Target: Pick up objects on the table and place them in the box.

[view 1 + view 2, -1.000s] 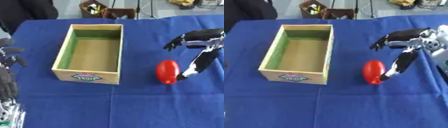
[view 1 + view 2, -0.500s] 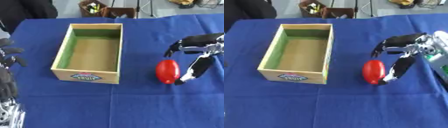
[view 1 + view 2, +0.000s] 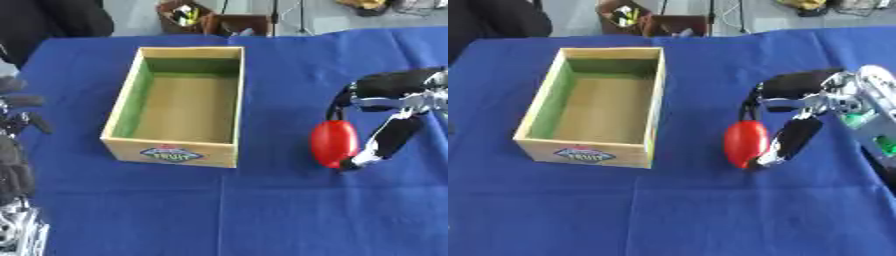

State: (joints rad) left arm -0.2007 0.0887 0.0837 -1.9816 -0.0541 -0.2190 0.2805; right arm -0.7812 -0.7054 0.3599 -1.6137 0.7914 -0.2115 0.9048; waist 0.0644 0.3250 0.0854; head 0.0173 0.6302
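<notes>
A: Where's the red oval object (image 3: 333, 143) relative to the right hand (image 3: 390, 114)?
B: On the blue counter (image 3: 262, 210), at the hand's nine o'clock, between its curled fingers (image 3: 339, 101) and thumb (image 3: 390, 139), which close around it.
A: And the box (image 3: 178, 103)?
B: At the object's nine o'clock, open-topped. Its front label (image 3: 171, 153) is unreadable.
A: The left hand (image 3: 15, 150)?
B: Resting open at the left edge.

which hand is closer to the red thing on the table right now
Right. The right hand is at the red thing, fingers curving around it. The left hand sits at the view's far left edge, beyond the box.
</notes>
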